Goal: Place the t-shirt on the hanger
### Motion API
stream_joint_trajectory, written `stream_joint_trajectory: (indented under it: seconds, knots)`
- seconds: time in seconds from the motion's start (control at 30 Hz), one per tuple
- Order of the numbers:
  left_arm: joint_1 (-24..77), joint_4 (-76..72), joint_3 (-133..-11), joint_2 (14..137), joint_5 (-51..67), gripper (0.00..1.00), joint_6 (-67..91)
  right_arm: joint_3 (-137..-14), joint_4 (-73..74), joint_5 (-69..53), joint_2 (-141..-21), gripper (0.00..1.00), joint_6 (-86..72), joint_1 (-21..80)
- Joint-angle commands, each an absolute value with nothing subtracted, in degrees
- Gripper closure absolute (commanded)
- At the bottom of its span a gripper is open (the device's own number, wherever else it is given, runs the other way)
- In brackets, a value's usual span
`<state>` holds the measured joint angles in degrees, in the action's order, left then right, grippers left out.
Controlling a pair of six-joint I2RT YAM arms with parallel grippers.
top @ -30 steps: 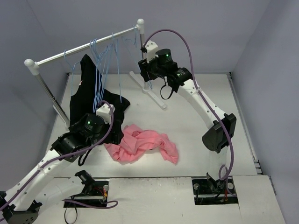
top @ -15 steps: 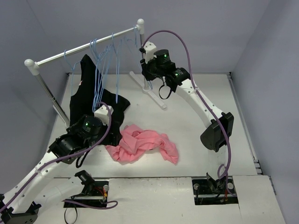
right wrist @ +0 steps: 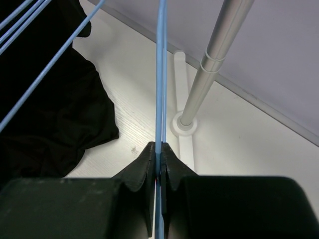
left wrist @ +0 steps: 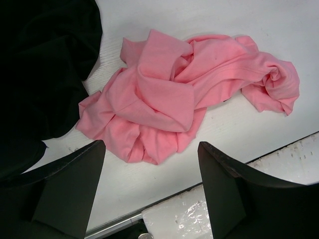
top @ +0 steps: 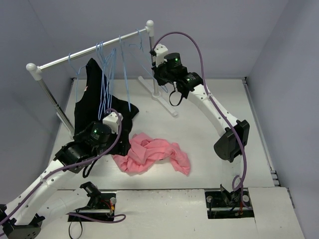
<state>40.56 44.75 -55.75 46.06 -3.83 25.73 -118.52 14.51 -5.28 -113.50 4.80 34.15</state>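
Top view: over the last second the right arm (top: pixel 212 107) had hardly moved by the rail (top: pixel 89 51). The t-shirt (top: pixel 152 154) lay crumpled and unmoved on the table (top: pixel 209 154), beside the black garment (top: pixel 87 97).

Left wrist: the left gripper (left wrist: pixel 150 147) hung spread wide above the t-shirt, holding nothing.

Right wrist: the right gripper (right wrist: pixel 158 149) was pinched onto 1 hanger (right wrist: pixel 160 74) wire beside the rack post (right wrist: pixel 214 59). The hanger was probably being freed, and dressing had not begun.

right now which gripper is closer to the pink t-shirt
Left. The left gripper hovers open just by the t-shirt; the right gripper is far off by the rack, shut on the hanger.
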Motion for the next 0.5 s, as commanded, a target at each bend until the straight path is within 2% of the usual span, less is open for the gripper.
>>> stream_joint_trajectory:
  seconds: [0.0, 0.47]
  knots:
    - [40.8, 43.5, -57.8, 47.1, -3.3, 0.29, 24.6, -120.9, 11.0, -2.2, -107.2, 1.0, 6.2, 34.5]
    - [40.8, 43.2, -59.0, 51.0, -3.3, 0.29, 25.8, -114.4, 10.5, 2.0, -97.9, 1.0, 7.9, 36.4]
